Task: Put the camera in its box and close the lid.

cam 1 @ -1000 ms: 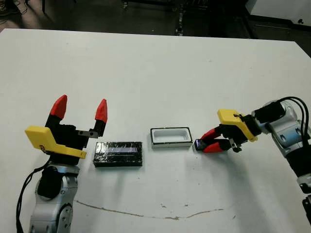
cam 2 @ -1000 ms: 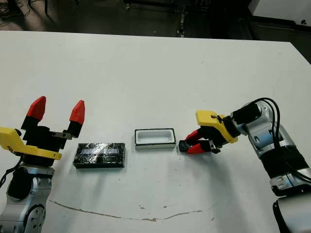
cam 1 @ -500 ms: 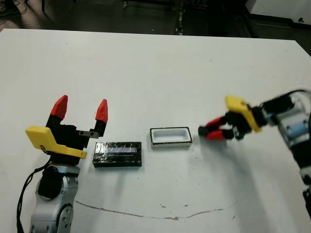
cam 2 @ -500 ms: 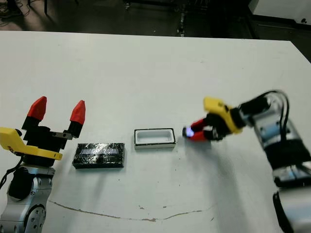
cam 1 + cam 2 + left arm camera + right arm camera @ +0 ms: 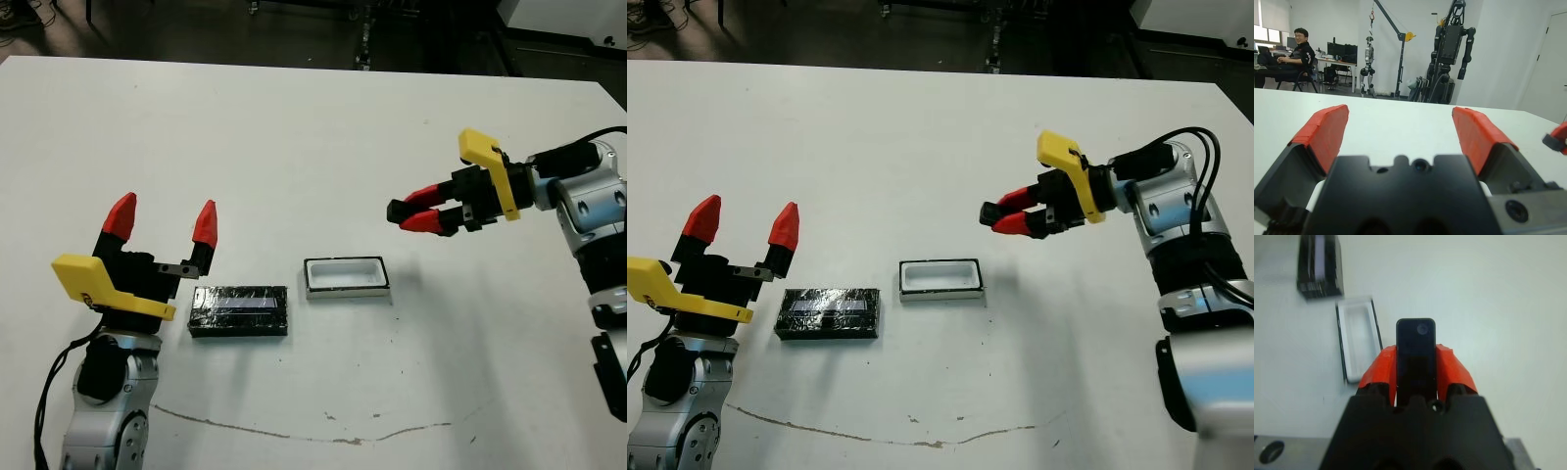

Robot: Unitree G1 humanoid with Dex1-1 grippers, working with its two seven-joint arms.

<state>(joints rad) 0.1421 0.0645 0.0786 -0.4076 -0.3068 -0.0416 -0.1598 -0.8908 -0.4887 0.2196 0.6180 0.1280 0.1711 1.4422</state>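
Observation:
My right gripper (image 5: 409, 214) is shut on the camera (image 5: 1416, 352), a thin black bar that sticks out past the red fingertips. It hangs in the air above the table, to the right of and beyond the box (image 5: 345, 277). The box is a small white tray with a dark rim, lying open on the table. The lid (image 5: 238, 309), glossy black with a pale stripe, lies flat to the left of the box. My left gripper (image 5: 163, 219) stands open just left of the lid, its fingers pointing away from me, holding nothing.
A thin brown scratch line (image 5: 294, 431) runs across the white table (image 5: 294, 137) near its front edge. Beyond the table, the left wrist view shows a seated person (image 5: 1295, 49) and robot stands (image 5: 1449, 54) in the room.
My right gripper has lifted the camera off the table beside the box and carried it up and away from me. The left gripper, lid and box have not moved.

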